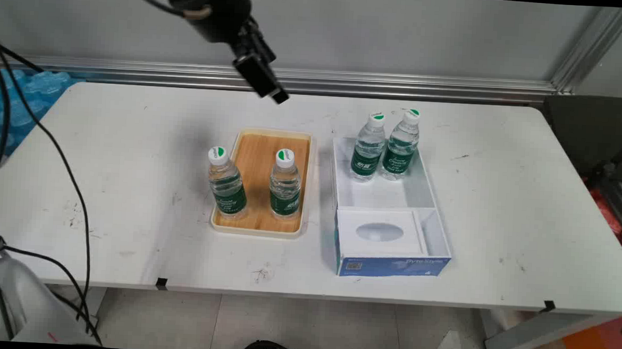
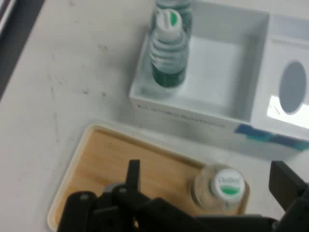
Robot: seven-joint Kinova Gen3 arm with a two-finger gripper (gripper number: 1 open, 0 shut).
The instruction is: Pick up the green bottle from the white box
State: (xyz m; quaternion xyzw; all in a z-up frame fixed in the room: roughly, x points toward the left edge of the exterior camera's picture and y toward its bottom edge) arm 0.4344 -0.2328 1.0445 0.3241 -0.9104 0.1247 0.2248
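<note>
Gripper (image 1: 273, 90) high in the upper middle of the main view, over the table's (image 1: 129, 186) far edge, touching nothing. Fingers spread wide, empty.

Nearest below it is the tray (image 1: 259, 230), wood-lined with a cream rim. Two bottles stand upright in it: left bottle (image 1: 227, 186) and right bottle (image 1: 285, 186), well apart. Both are clear, with green labels and white caps.

Hand view: gripper (image 2: 207, 174) looks down at the tray (image 2: 72, 188). One capped bottle (image 2: 219, 188) sits lower right, between the finger lines but far below them.

Box (image 1: 391, 264) lies just right of the tray — white inside, blue front. Box bottles (image 1: 384, 149) stand as a pair, side by side, in its far compartment.
</note>
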